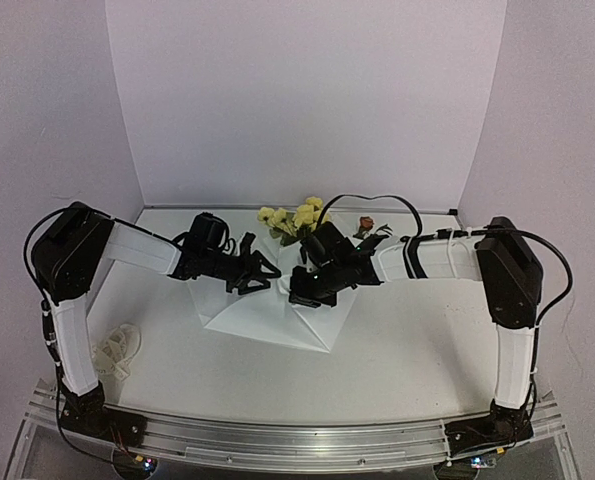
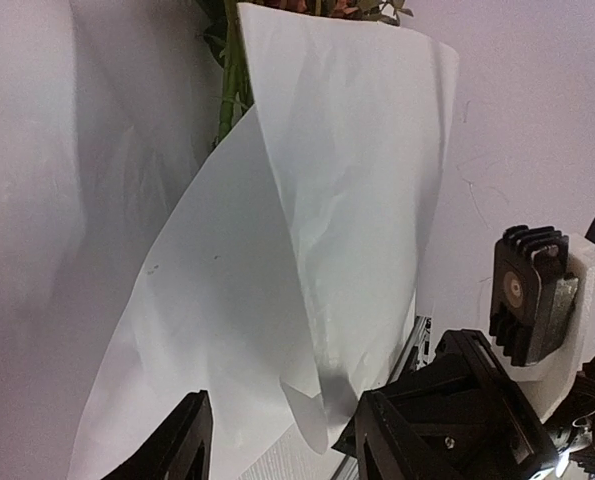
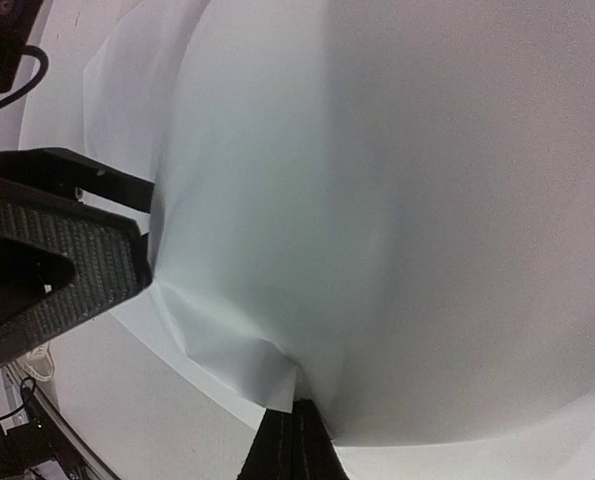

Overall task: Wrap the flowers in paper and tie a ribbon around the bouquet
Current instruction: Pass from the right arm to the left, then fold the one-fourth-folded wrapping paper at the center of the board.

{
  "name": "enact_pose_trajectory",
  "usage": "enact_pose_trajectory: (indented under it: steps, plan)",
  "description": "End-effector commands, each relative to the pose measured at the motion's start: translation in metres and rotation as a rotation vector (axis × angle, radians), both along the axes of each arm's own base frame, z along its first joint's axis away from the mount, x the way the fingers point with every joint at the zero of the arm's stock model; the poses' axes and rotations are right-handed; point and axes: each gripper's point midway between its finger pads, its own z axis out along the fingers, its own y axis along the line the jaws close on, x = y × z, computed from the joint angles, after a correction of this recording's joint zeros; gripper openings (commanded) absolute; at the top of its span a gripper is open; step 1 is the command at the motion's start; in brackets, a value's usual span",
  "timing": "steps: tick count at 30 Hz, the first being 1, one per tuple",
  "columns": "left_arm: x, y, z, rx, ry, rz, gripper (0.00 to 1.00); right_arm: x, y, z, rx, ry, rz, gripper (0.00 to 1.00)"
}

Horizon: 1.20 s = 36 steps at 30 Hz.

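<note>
The paper (image 1: 267,318) is lying on the table (image 1: 407,350), half-folded around the flowers (image 1: 295,216), whose heads are poking out its far end. The right gripper (image 3: 295,420) is pinching the overlap; the left gripper (image 2: 282,445) is hovering spread alongside. The pinch likely needs holding low and firm while the ribbon (image 1: 117,345) is waiting well apart.
</note>
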Motion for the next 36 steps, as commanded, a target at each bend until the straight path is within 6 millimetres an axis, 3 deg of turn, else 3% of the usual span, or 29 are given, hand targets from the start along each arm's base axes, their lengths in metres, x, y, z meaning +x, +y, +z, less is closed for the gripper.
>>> enact_pose_trajectory:
  steps: [1,11,16,19,23,25,31,36]
  plan:
    - [0.015,-0.021,0.033,-0.121,-0.062,-0.037,0.5,0.005,0.009,0.011,0.011,-0.034,0.014,0.0]
    - [0.016,-0.027,0.033,-0.19,-0.047,-0.054,0.36,0.002,0.008,0.007,-0.004,-0.027,0.022,0.0]
    - [0.015,-0.026,0.03,-0.189,-0.049,-0.049,0.12,0.002,0.006,0.005,-0.011,-0.028,0.019,0.0]
    - [0.016,-0.023,0.03,-0.174,-0.065,-0.036,0.01,0.001,0.004,0.005,-0.016,-0.029,0.014,0.12]
    - [0.017,-0.016,0.027,-0.124,-0.093,-0.004,0.0,-0.004,-0.006,0.007,-0.029,-0.032,0.008,0.37]
    - [0.016,-0.012,0.023,-0.101,-0.097,0.001,0.0,-0.008,-0.012,0.008,-0.034,-0.036,0.012,0.43]
    - [0.011,-0.001,0.008,-0.07,-0.087,0.029,0.0,-0.021,-0.028,0.004,-0.026,-0.038,0.006,0.42]
    - [0.011,0.006,0.001,-0.047,-0.093,0.054,0.0,-0.031,-0.038,-0.012,-0.006,-0.019,-0.013,0.37]
